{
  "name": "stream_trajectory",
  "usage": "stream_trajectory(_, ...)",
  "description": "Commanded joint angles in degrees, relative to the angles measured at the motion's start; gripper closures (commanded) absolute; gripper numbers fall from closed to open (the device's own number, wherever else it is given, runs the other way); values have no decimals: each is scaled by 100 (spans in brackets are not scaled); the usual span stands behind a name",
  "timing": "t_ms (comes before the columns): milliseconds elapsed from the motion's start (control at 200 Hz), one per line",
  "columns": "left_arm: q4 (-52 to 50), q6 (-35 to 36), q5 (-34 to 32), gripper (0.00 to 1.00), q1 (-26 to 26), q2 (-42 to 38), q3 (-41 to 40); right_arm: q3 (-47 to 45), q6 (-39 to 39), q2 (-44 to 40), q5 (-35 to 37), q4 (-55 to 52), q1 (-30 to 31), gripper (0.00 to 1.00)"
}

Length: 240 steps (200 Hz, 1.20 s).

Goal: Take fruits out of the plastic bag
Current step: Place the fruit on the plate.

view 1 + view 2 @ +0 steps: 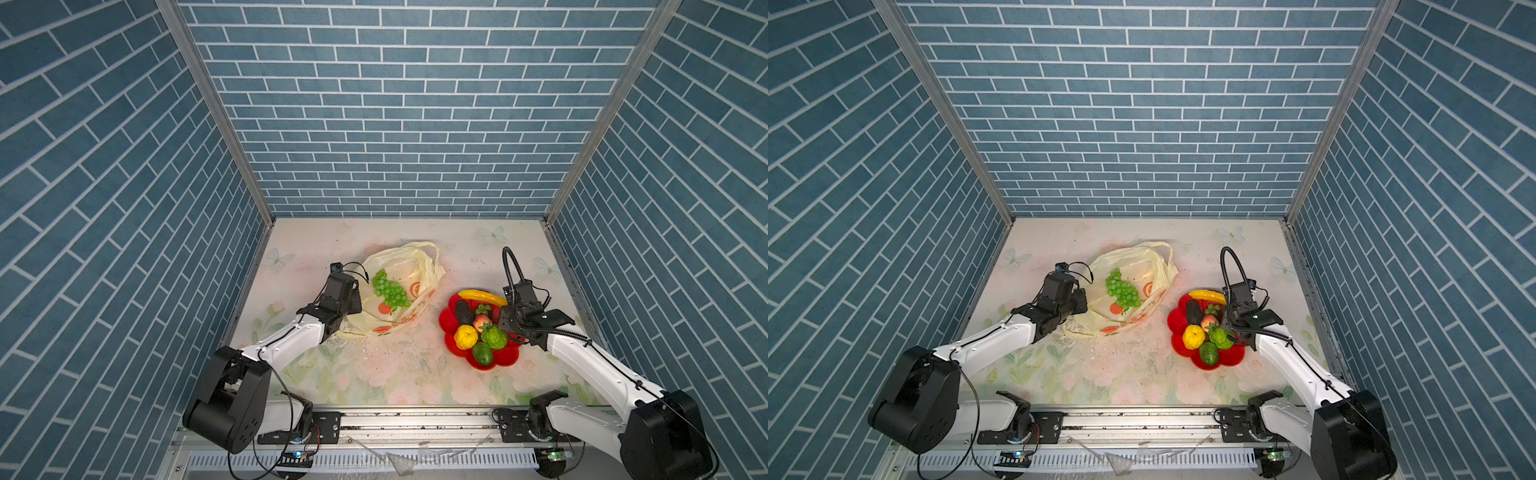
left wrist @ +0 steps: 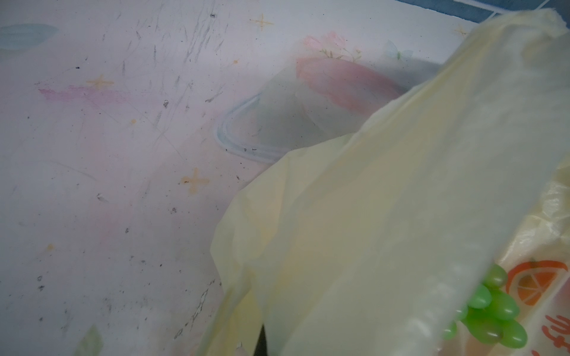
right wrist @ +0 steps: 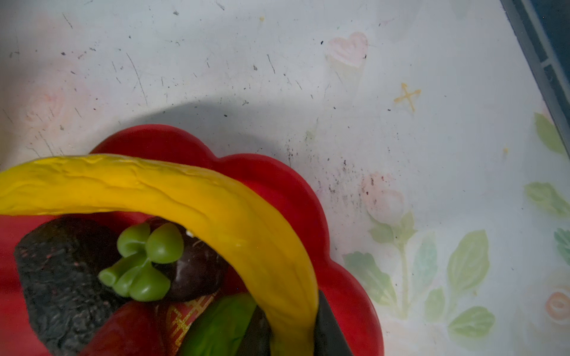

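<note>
The plastic bag lies open mid-table, with a green grape bunch inside. My left gripper is shut on the bag's near left edge, its fingers mostly hidden by plastic. My right gripper is shut on one end of the yellow banana, which arches over the plate's far side. The lemon, bumpy green citrus, green avocado, dark avocado and strawberry rest there.
The red flower-shaped plate sits at the right, near the right wall rail. A dark round fruit with green leaves lies under the banana. Blue brick walls enclose three sides of the floral tabletop.
</note>
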Motion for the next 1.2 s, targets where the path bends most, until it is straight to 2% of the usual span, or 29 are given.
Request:
stream_trajectory(0, -70, 16, -43, 96, 32, 39, 1, -115, -188, 108, -95, 244, -62, 83)
stream_trajectory(185, -70, 11, -33, 96, 33, 53, 1, -108, -174, 211, -125, 263, -103, 80)
stream_trajectory(530, -76, 19, -27, 96, 28, 40, 1, -129, -73, 3, -98, 67, -120, 66)
stream_trajectory(1010, -61, 19, -7, 97, 33, 66, 10, 221, -23, -429, -54, -362, -119, 65)
stream_trajectory(1195, 13, 52, 200, 96, 33, 124, 36, 729, 181, -742, -683, -454, -48, 63)
